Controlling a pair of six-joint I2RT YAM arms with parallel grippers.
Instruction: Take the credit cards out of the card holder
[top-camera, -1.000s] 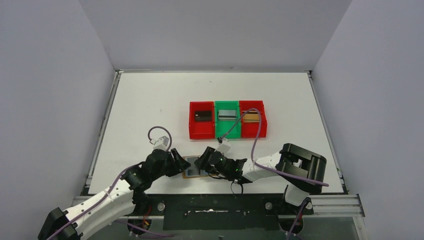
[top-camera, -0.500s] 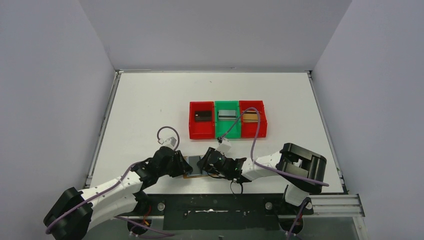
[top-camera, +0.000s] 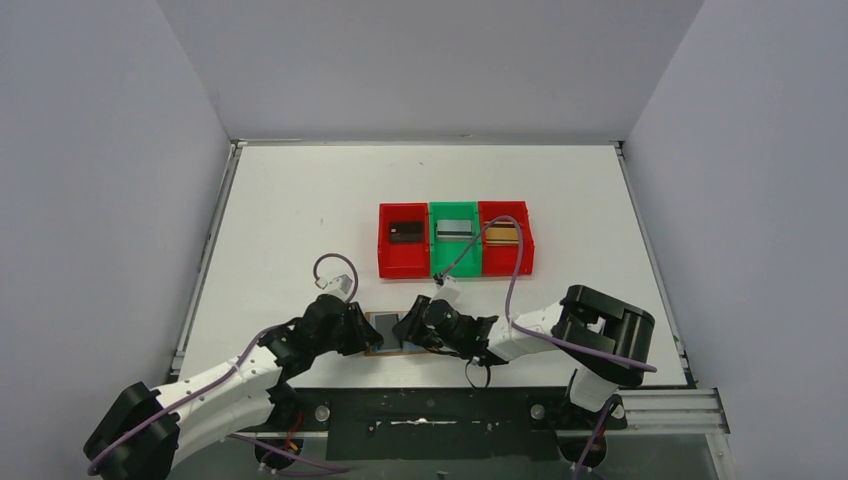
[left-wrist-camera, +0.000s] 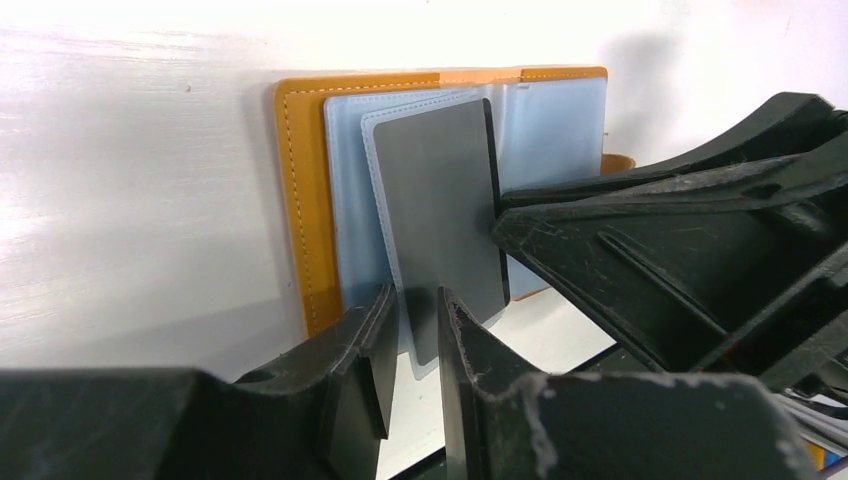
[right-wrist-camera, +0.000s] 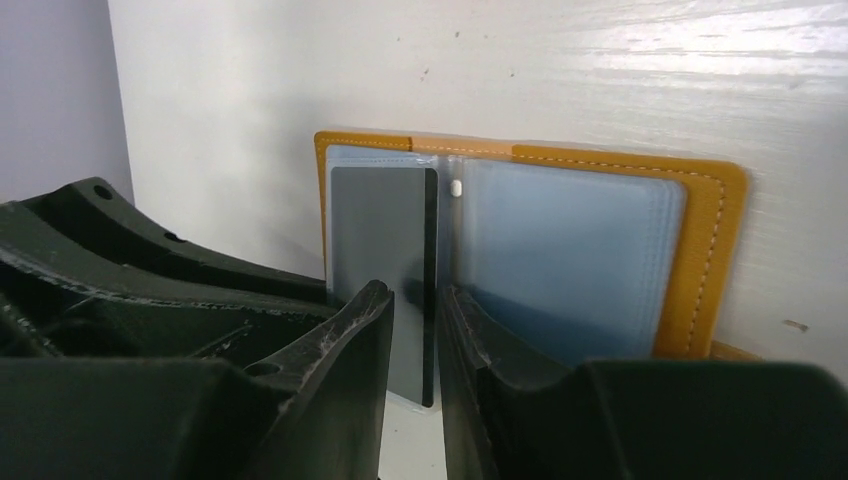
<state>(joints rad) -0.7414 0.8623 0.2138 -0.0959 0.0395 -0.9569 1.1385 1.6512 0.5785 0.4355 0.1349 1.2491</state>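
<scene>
The card holder (left-wrist-camera: 300, 200) looks like smooth tan leather with pale stitching, its inner pockets (right-wrist-camera: 560, 260) of clear, faintly glossy plastic. Between the scuffed matt black plastic fingers (left-wrist-camera: 470, 360), the dark grey card (left-wrist-camera: 440, 210) looks smooth and matt. Beyond them the white table (left-wrist-camera: 130, 180) has a slight sheen.

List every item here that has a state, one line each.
Tan leather card holder: lying open on the table.
Dark grey card: still inside its clear sleeve.
Left gripper: fingers narrowed around the card's edge.
Right gripper: narrowed at the same card.
Red and green bins: a card in each.
</scene>
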